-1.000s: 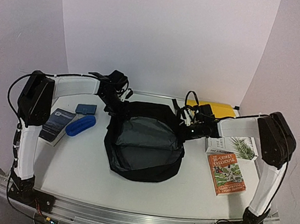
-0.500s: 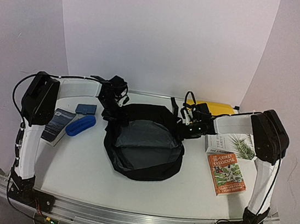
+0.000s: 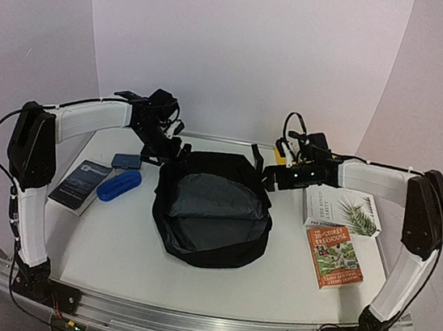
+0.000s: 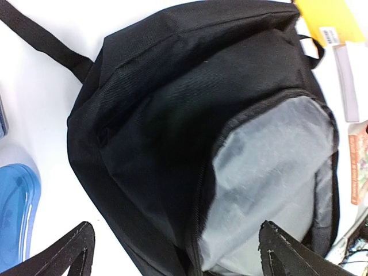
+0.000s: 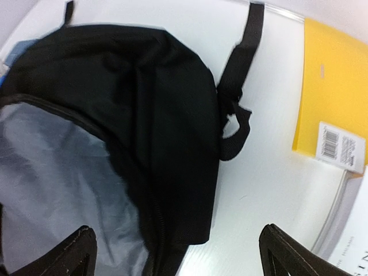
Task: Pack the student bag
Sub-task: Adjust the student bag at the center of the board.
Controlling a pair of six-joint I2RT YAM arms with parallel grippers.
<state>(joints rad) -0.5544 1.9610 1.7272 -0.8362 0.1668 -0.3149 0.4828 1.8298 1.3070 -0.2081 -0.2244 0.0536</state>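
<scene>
An orange book [image 3: 334, 256] lies near the table's right edge. The black student bag [image 3: 212, 209] sits mid-table, unzipped, grey lining showing. A blue case [image 3: 118, 185] lies to its left. Beyond, my left gripper [image 4: 172, 247] and right gripper [image 5: 178, 253] hover over the bag's far corners, fingers spread, holding nothing. A yellow book [image 5: 336, 86] lies at the far edge

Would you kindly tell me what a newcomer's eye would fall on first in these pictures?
The large black student bag lies in the middle of the table, unzipped, with its grey lining showing. The left gripper and the right gripper hover open above its far end. A blue case lies to its left and an orange book to its right.
</scene>
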